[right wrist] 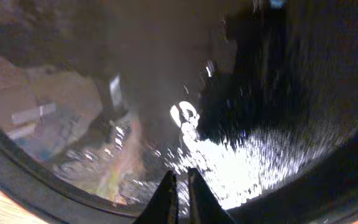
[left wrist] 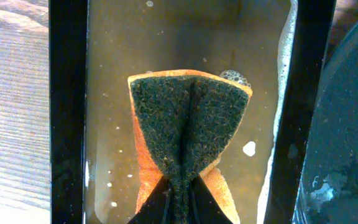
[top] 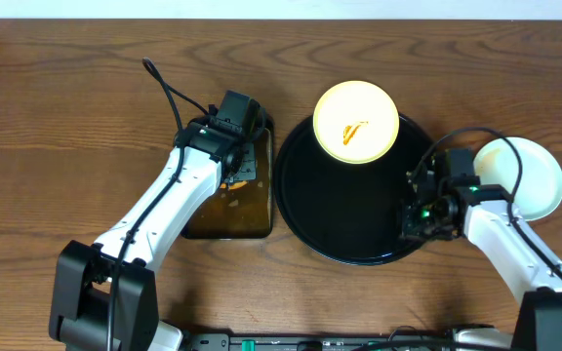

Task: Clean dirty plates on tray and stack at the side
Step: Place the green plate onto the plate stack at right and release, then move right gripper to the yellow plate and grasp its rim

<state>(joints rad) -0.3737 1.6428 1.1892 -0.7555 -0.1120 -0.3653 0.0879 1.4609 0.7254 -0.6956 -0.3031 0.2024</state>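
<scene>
Left arm stretched over rectangular dark pan (left wrist: 64, 124); left gripper (left wrist: 179, 200) clamped on folded orange-green sponge (left wrist: 188, 118). Right arm bent inward; right gripper (right wrist: 180, 186) nearly closed, empty, low over large glossy black round tray (top: 340, 214). Sauce-smeared pale yellow plate (top: 356, 120) at tray's far edge; pale plate (top: 535, 180) on table (top: 66, 97), right of tray.

No legible text, label, brand, number or sign in any view; the orange mark on the pale yellow plate (top: 377, 105) is a smear, not lettering

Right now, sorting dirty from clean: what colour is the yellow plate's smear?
The smear is orange; the overhead view shows it best.
</scene>
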